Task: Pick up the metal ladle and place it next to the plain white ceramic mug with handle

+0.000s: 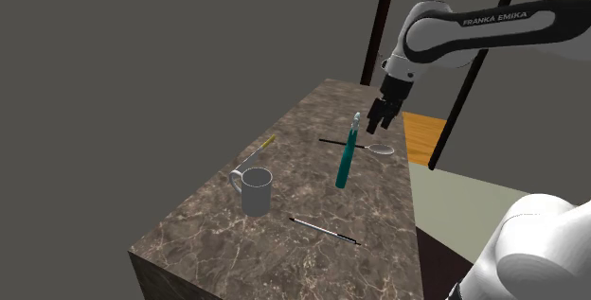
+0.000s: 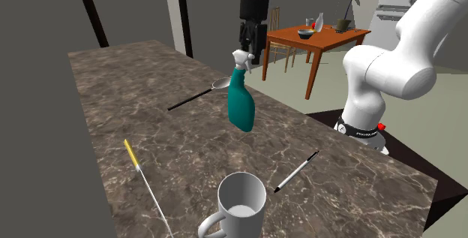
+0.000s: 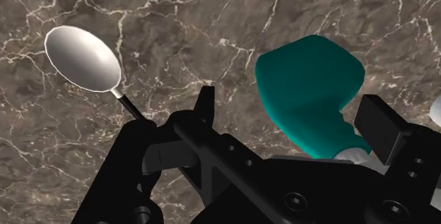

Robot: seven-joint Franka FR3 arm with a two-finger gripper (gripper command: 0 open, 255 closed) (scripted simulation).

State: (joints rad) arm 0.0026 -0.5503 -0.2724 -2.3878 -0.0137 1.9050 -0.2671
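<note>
Shoulder view, left to right. A thin rod (image 1: pixel 260 151) with a yellow handle lies flat near the left edge of the brown marbled bench (image 1: pixel 208 227). Just beside it stands a plain white mug (image 1: pixel 256 190), mouth up, handle turned to this view's left. A slim white pen with black ends (image 1: pixel 324 230) lies flat right of the mug, nearer the camera. A teal spray bottle (image 1: pixel 346 161) stands past mid-bench.

Directly behind the bottle, the ladle (image 1: pixel 360 145) lies flat on the far part of the bench, well apart from the mug. Its long axis runs almost level across the view. The thin black handle points to the view's left and the silvery bowl to the right, near the bench's right edge. The jaws hang above the bowl end, clear of it. The white forearm (image 1: pixel 492 19) reads "FRANKA EMIKA" in light capitals on a dark band.

Second exterior view. The ladle (image 2: pixel 196 96) runs from handle tip at lower left to bowl at upper right. The bowl lies just beside the bottle's white spray head. A dark band on the arm's base (image 2: pixel 360 130) carries marks too small to read.

Wrist view. The ladle's bowl shows as a pale oval, and its handle runs back beneath one of the fingers (image 3: pixel 205 106). The jaws are released: the fingers stand apart and clasp nothing. The bottle's teal body appears between them. Whether the other finger touches its spray head cannot be told.
</note>
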